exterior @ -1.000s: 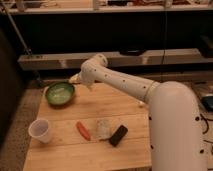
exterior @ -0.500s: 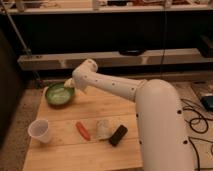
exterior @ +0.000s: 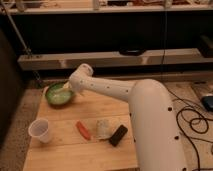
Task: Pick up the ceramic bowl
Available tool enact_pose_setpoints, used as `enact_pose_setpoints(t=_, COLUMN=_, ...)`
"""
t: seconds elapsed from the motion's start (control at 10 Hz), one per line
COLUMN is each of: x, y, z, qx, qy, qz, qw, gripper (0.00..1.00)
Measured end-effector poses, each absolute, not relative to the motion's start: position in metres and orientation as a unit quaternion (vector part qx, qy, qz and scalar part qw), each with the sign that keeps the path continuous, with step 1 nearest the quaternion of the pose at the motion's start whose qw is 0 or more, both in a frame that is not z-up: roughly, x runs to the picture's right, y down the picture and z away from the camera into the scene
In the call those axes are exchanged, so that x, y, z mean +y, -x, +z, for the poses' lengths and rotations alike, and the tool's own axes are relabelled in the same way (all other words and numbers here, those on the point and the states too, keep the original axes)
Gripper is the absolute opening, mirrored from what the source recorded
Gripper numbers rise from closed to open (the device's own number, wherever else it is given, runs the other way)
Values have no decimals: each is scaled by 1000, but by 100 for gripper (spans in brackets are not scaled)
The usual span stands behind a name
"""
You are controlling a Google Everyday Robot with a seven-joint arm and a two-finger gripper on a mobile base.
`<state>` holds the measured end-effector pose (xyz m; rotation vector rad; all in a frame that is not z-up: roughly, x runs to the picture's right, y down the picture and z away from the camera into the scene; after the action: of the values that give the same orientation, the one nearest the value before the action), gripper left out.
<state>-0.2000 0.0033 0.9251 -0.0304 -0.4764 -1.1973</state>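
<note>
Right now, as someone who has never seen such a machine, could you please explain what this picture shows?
The big white shape is a robot arm. The single picture looks down on a wooden table; where the camera is mounted isn't known. The arm ends in a hand, which is at the right side of the green bowl near the table's far left corner. The hand is open and isn't gripping the bowl. Also on the table: a white cup, an orange item, a pale item and a dark block.
</note>
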Motion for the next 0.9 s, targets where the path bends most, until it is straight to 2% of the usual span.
enact_pose_setpoints(t=0.3, x=10, y=200, z=936, qx=-221, qy=13, qz=-558, qw=800, gripper=80)
enact_pose_setpoints(t=0.7, x=-3, y=184, z=938, qx=-367, qy=9, qz=-514, qw=775, gripper=80)
enact_pose_setpoints(t=0.9, x=-6, y=188, z=942, qx=-393, qy=6, qz=-511, qw=765, gripper=80)
